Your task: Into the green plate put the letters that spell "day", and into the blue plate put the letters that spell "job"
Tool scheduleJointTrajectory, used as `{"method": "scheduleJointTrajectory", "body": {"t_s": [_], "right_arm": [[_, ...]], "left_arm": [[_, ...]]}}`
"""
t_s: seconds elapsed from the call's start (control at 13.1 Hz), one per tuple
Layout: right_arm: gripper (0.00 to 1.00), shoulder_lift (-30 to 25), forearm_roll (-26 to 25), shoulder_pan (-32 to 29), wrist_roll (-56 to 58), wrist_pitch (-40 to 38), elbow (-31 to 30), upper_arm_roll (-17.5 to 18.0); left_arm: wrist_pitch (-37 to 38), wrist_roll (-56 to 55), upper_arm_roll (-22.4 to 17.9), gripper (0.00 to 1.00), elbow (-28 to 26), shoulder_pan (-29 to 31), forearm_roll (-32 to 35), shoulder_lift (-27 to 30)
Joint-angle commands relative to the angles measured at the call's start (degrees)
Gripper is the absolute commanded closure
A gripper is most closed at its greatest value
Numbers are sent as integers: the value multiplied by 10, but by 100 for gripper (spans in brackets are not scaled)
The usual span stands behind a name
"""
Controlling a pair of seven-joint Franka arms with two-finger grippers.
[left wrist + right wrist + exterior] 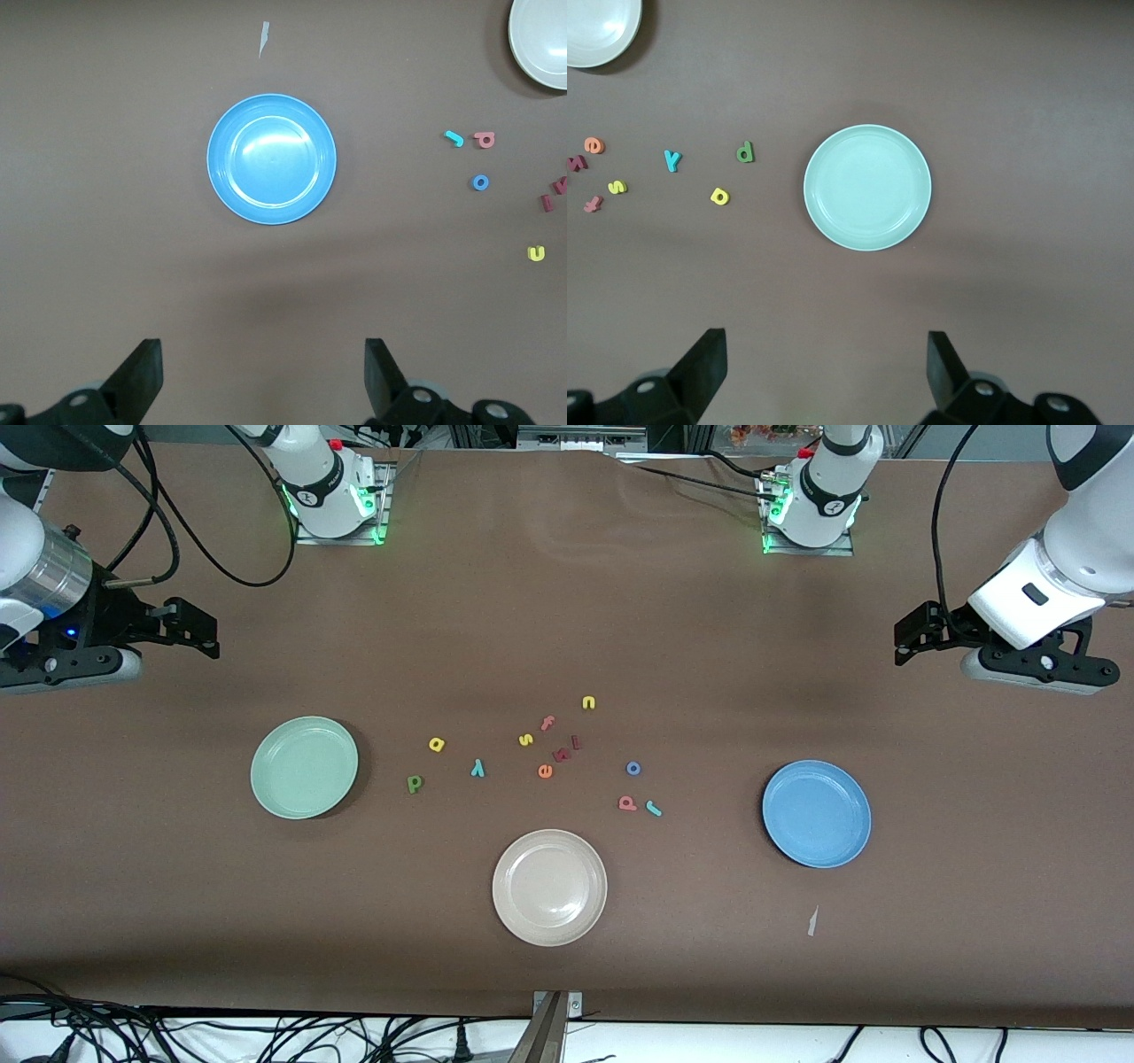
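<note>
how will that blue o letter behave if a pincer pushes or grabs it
The o looks like thin foam, so probably very light and squashy. Lying flat on the table, it would likely slide rather than roll. Its low edge may be awkward to pinch.

My left arm reaches out from its base and hangs above the table at its own end, wrist bent so the left end effector (905, 635) points in toward the middle. Its two black fingers (142, 376) stand spread wide with nothing between them. My right arm mirrors this at its own end, the right end effector (205, 633) also up in the air, turned inward. Its fingers (704, 372) are spread wide too and grip nothing. Both arms wait.
</note>
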State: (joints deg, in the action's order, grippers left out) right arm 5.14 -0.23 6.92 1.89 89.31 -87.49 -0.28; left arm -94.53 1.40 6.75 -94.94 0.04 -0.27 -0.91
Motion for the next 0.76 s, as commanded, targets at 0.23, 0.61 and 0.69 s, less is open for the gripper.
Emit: {"method": "scheduleJointTrajectory", "body": {"t_s": [0.23,0.61,0.69], "right_arm": [[0,6,-3,-2,0,-17,21,5],[0,6,-3,-2,1,-18,22,5],[0,6,-3,-2,1,-18,22,5]], "left_arm": [[6,4,-1,0,1,0,11,7],[6,4,-1,0,1,0,11,7],[6,4,-1,0,1,0,11,7]]}}
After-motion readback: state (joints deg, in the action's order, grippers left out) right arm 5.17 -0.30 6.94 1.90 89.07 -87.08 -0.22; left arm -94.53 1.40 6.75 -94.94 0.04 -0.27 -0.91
